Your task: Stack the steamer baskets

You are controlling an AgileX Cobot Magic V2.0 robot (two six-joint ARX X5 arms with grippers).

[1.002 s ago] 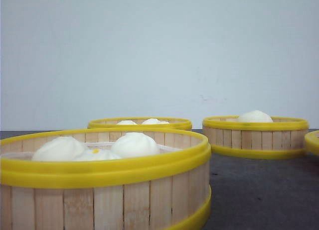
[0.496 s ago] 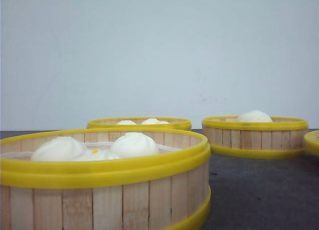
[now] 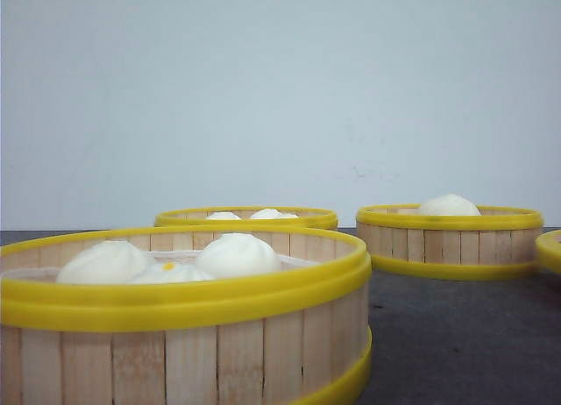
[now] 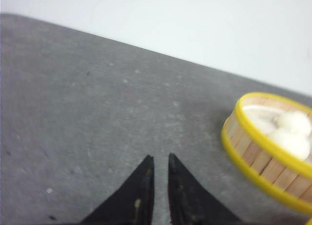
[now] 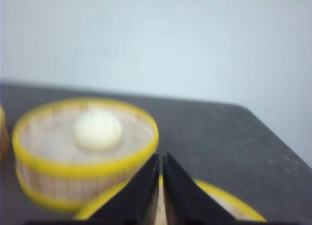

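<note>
Several steamer baskets stand apart on the dark table, none on another. The nearest steamer basket (image 3: 219,335) holds three white buns. Farther back is a second basket (image 3: 245,218) with buns, and to the right a third basket (image 3: 451,243) with one bun. Neither gripper shows in the front view. My left gripper (image 4: 160,158) is shut and empty over bare table, with a basket with buns (image 4: 253,154) off to one side. My right gripper (image 5: 160,157) is shut and empty just above the rim of a basket (image 5: 229,200). Beyond it stands the one-bun basket (image 5: 58,181).
A sliver of a fourth yellow-rimmed basket (image 3: 550,247) shows at the right edge of the front view. The grey table (image 4: 97,103) ends at a pale wall behind. Its far right corner (image 5: 243,108) shows in the right wrist view.
</note>
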